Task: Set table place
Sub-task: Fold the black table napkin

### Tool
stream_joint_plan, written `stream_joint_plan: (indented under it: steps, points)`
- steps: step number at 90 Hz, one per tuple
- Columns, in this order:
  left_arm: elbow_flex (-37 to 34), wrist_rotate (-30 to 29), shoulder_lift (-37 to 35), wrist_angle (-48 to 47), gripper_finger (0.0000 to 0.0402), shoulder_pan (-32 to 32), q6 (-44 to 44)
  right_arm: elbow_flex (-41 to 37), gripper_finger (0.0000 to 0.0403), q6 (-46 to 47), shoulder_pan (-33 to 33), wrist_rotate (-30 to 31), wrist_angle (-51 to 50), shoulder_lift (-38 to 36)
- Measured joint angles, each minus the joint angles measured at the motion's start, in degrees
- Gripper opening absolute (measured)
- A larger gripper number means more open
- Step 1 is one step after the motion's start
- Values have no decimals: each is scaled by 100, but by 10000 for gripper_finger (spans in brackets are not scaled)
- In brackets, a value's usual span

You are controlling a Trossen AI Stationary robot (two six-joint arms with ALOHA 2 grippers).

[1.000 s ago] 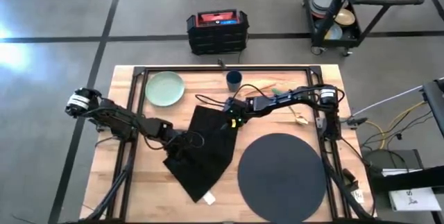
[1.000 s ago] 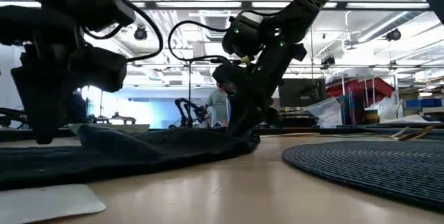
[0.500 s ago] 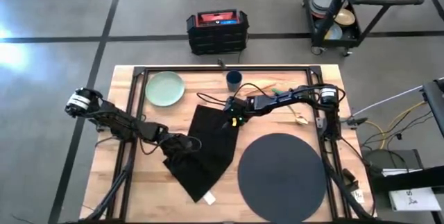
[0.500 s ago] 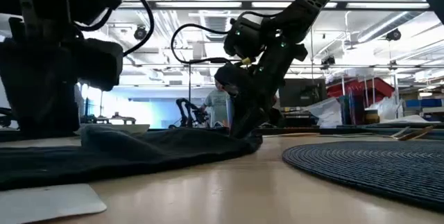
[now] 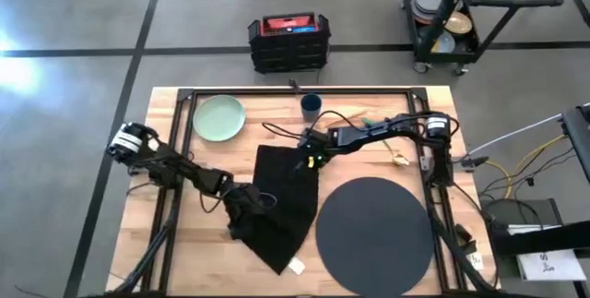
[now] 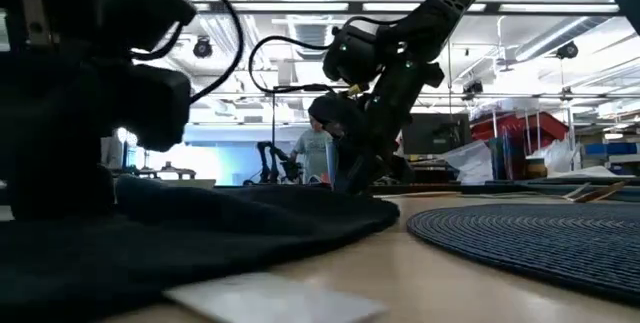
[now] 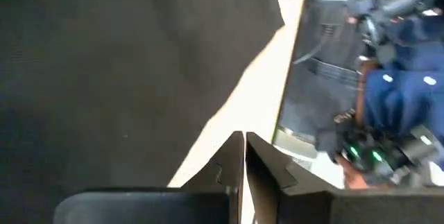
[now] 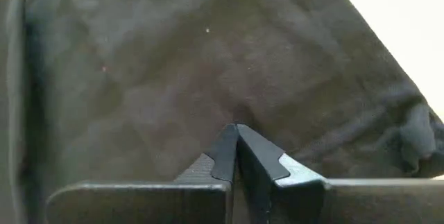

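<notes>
- Nearest, the dark grey placemat (image 5: 373, 233) lies at the tabletop's (image 5: 166, 252) front right.
- Beside it, the left end effector (image 5: 247, 201) is shut just off the black napkin's edge.
- Farther back, the right end effector (image 5: 309, 155), fingers together, rests on the napkin, in from its edge.
- Beyond stand the green plate (image 5: 218, 117) and blue cup (image 5: 311, 106).

We see a large rectangular light wood plank table (image 5: 184, 252) with a black metal rail frame. On it lie a pale green round plate (image 5: 218, 117), a small dark blue cup (image 5: 311, 106), a black cloth napkin (image 5: 286, 201), a large dark grey round placemat (image 5: 373, 235), and green-handled gold cutlery (image 5: 398, 155).
</notes>
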Motion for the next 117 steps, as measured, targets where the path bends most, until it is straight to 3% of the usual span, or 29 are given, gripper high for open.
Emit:
stream_joint_plan:
  steps: [18,41,56,72,78,98,105,117]
  points:
    - [337,877,471,149,0,70,247,-20,0,-13,-2,162,-130,-198]
    - [347,876,241,116,0,53,300,-17,0,-439,-118,255,-464,-539]
    - [252,-15,-246,-248,0,66,600,-12,0,-827,-149,-384,-377,-568]
    - [203,-2166,-844,-1273,0,8,873,-10,0,-868,-179,-592,-13,-497]
    - [202,-2632,-1052,-1342,0,-88,935,-4,0,-875,-181,-714,48,-471]
    - [171,-3272,-1158,-2387,0,-282,889,-4,0,-906,-235,-829,90,-318]
    - [141,-3174,-1069,-2601,0,-349,852,-2,0,-901,-238,-838,94,-227]
    - [53,-2614,-847,-2091,0,-456,657,0,0,-873,-249,-927,123,-96]
